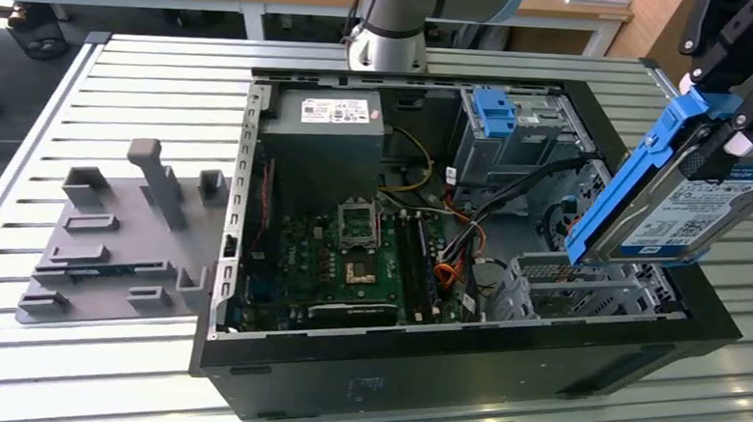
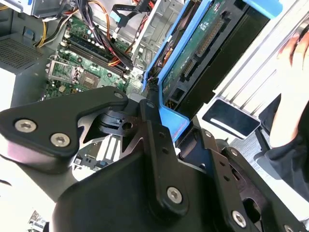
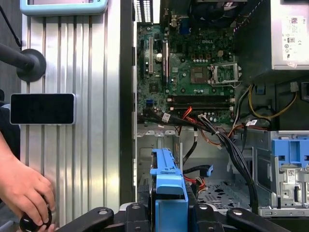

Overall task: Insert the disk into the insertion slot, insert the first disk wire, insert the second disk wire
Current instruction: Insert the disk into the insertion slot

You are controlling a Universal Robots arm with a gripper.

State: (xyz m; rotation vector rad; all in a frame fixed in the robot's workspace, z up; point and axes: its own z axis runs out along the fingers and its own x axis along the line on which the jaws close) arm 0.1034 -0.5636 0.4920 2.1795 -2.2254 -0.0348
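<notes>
Exterior view: gripper (image 1: 731,143) clamps the disk (image 1: 671,207) above the insertion slot (image 1: 581,285), cables (image 1: 520,185) crowding beside.

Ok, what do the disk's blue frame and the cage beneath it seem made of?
Blue frame around the disk: likely moulded plastic, judging by its uniform bright colour and soft sheen. Cage: looks like bare sheet metal, light grey, punched with holes, with folded edges.

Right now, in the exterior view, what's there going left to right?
Grey fixture plate → motherboard → taller bay with blue latch → disk, held up in the gripper.
</notes>
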